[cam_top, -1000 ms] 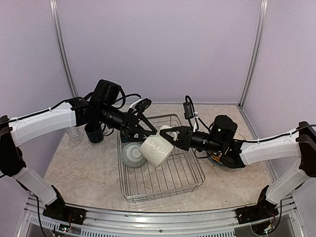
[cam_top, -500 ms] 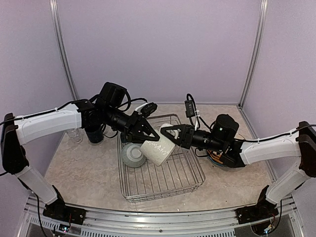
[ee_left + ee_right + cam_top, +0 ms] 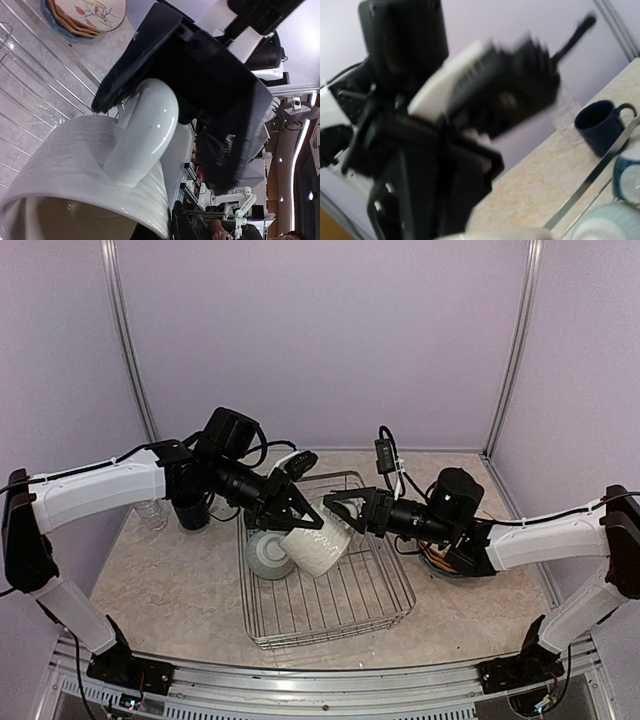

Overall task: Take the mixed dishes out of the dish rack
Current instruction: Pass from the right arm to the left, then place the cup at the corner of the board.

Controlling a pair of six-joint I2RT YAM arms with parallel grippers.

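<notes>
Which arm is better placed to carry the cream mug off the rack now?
Left. The left fingers pinch the cream mug; the right fingers stand apart around its handle, not clamping it.

Teal bowl just left of cream mug

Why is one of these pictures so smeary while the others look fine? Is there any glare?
Right wrist view: smeared, the dark arm up close is a blur; only the navy mug reads fairly clearly. Left wrist view: the cream mug is crisp, with white glare on its glossy handle. Top view: sharp, evenly lit, only soft shadows.
</notes>
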